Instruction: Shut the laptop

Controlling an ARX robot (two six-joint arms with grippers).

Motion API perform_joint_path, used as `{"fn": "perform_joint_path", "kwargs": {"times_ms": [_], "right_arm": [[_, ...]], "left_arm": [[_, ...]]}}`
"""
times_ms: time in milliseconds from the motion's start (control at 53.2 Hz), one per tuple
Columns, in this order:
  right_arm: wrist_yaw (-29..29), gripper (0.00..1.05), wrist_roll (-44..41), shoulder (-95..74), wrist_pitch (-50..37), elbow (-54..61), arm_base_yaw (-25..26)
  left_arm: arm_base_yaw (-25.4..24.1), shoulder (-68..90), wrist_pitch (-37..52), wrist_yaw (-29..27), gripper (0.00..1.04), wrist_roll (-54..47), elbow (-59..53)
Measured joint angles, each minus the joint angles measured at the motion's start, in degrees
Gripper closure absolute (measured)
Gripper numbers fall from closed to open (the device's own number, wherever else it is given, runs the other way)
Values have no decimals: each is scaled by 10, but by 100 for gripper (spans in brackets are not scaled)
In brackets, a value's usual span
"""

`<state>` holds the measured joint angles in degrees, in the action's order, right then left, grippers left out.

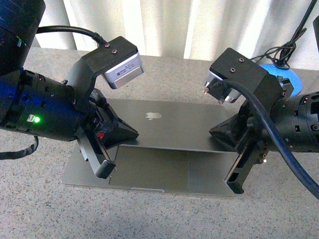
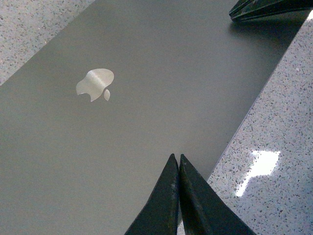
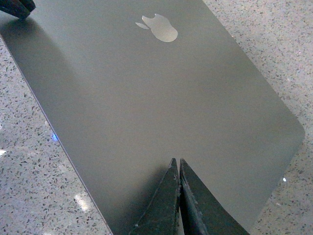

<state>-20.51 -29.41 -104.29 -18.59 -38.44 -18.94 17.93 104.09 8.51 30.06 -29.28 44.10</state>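
Note:
The space-grey laptop (image 1: 169,124) lies on the speckled counter with its lid, apple logo up, tilted low over the base. A strip of base with the trackpad (image 1: 149,172) still shows in front of the lid's edge. My left gripper (image 1: 134,133) is shut, its tip at the lid's left part (image 2: 176,159). My right gripper (image 1: 213,132) is shut as well, its tip at the lid's right part (image 3: 176,162). Both point inward at the lid (image 2: 122,137) (image 3: 161,98) with nothing between their fingers. Screen and keys are hidden under the lid.
A blue object (image 1: 286,74) with black cables lies at the back right of the counter (image 1: 40,209). A pale curtain (image 1: 174,25) hangs behind. Each wrist view shows the other gripper's fingertips (image 2: 264,7) (image 3: 17,7) across the lid.

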Motion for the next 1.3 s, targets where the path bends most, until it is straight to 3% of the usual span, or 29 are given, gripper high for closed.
{"fn": "perform_joint_path", "kwargs": {"times_ms": [1298], "right_arm": [[-24, 104, 32, -63, -22, 9, 26]], "left_arm": [[-20, 53, 70, 30, 101, 43, -25]]}}
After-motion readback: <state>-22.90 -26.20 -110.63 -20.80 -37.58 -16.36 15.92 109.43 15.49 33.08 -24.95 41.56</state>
